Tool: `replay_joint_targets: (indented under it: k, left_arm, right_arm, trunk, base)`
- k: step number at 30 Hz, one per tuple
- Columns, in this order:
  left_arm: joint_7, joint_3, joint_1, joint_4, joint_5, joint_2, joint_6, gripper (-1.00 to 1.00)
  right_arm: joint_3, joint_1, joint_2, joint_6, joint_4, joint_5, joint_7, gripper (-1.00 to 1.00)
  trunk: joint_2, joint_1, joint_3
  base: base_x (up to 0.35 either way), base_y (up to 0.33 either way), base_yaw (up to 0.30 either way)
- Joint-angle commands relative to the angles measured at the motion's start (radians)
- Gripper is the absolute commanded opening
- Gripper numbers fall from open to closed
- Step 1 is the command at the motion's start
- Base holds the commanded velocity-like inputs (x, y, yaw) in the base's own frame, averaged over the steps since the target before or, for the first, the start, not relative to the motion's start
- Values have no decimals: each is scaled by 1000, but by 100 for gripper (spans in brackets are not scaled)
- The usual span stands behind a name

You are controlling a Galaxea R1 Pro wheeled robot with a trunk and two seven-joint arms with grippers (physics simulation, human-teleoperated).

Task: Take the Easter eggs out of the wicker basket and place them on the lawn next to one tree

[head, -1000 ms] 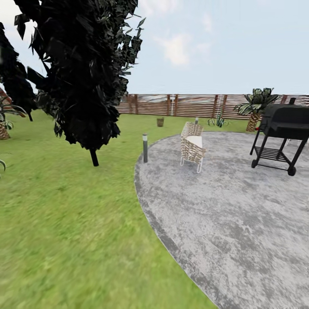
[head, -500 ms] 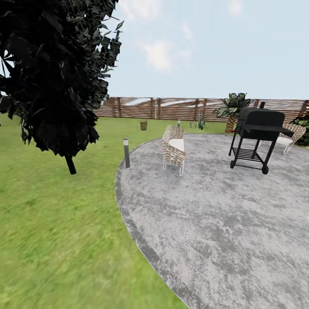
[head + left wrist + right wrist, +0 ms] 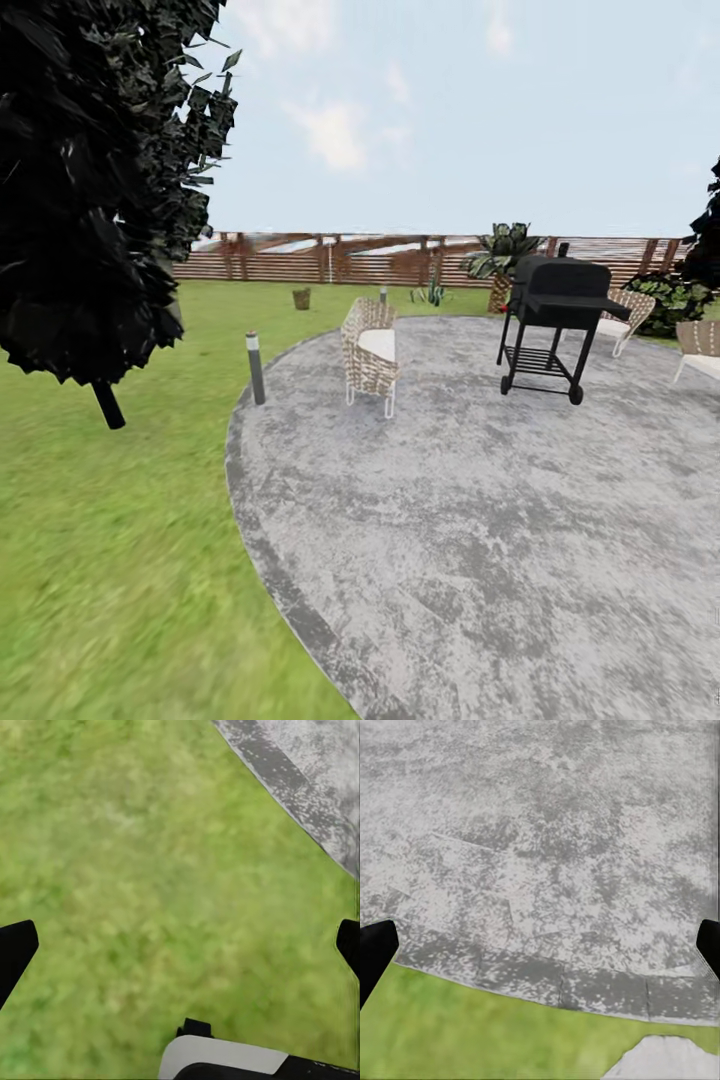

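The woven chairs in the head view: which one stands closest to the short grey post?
The chair left of the black grill, near the patio's left edge; the other chairs stand beyond the grill.

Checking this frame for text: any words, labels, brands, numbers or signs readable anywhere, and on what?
None: no view holds readable text.
The black grill: no brand or label visible.
The wicker chair, the bollard light and the fence: no markings.
The small brown basket far off on the lawn: too small to show any.
Both wrist views show unmarked grass and paving.
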Motion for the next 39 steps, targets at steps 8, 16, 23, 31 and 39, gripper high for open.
replay_joint_targets:
  k: [8,16,23,31,39]
  left_arm:
    - [0,7,0,1,-4,0,-3,100]
    - [0,7,0,1,-4,0,-3,100]
    - [0,7,0,1,-4,-1,-6,100]
    - [0,7,0,1,-4,-2,-6,100]
    - [0,7,0,1,-4,-2,-6,100]
  right_arm:
    - [4,-1,0,-3,1,0,0,100]
    - [4,-1,0,-4,1,0,-1,100]
    - [4,-1,0,-4,1,1,-1,100]
    - [4,-1,0,-4,1,1,-1,100]
    - [5,-1,0,-5,1,1,-1,100]
  trunk:
    - [-1,1,9]
    - [-1,1,19]
    - [-1,1,27]
    - [-1,1,36]
    - [-1,1,42]
  base:
    - [301,-116,-188]
    - [304,-102,-187]
    - [309,-91,-187]
    - [309,-103,-182]
    - [309,-124,-87]
